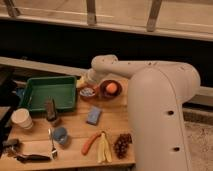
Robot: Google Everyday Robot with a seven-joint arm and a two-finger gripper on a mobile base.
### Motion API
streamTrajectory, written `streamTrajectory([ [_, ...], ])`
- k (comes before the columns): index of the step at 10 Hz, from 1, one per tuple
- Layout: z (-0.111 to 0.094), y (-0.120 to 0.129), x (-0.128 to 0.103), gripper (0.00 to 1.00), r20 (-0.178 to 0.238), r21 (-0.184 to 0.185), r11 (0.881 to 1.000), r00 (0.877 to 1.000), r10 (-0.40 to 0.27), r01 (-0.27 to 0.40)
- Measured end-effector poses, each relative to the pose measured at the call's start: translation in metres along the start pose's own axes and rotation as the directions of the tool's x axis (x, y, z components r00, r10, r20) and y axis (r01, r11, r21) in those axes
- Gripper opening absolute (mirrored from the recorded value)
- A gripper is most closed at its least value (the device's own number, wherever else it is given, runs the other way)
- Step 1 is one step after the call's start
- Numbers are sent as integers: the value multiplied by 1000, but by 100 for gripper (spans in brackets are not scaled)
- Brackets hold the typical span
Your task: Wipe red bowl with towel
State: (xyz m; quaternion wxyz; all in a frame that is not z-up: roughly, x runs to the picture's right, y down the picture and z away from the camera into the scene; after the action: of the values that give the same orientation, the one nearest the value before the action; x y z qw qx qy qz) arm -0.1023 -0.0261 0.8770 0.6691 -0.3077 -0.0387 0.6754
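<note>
Nothing here is showing any readable text, label, brand, number or sign. The gripper (83,81) is hanging at the tray's (47,78) far right corner, just above the red bowl (89,93), which is sitting just right of the tray.

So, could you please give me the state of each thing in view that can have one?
gripper: open, just left of the red bowl
red bowl: upright, towel inside
towel: bunched in the red bowl, not gripped
darker bowl: upright, holding an orange
paper cup: upright
green tray: flat on the table
</note>
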Motion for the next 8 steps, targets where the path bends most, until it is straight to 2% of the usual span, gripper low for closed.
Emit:
streamTrajectory([
  [3, 21, 2, 2, 70, -26, -34, 999, 1000, 12, -13],
  [8, 43, -15, 5, 70, -58, -47, 998, 997, 49, -52],
])
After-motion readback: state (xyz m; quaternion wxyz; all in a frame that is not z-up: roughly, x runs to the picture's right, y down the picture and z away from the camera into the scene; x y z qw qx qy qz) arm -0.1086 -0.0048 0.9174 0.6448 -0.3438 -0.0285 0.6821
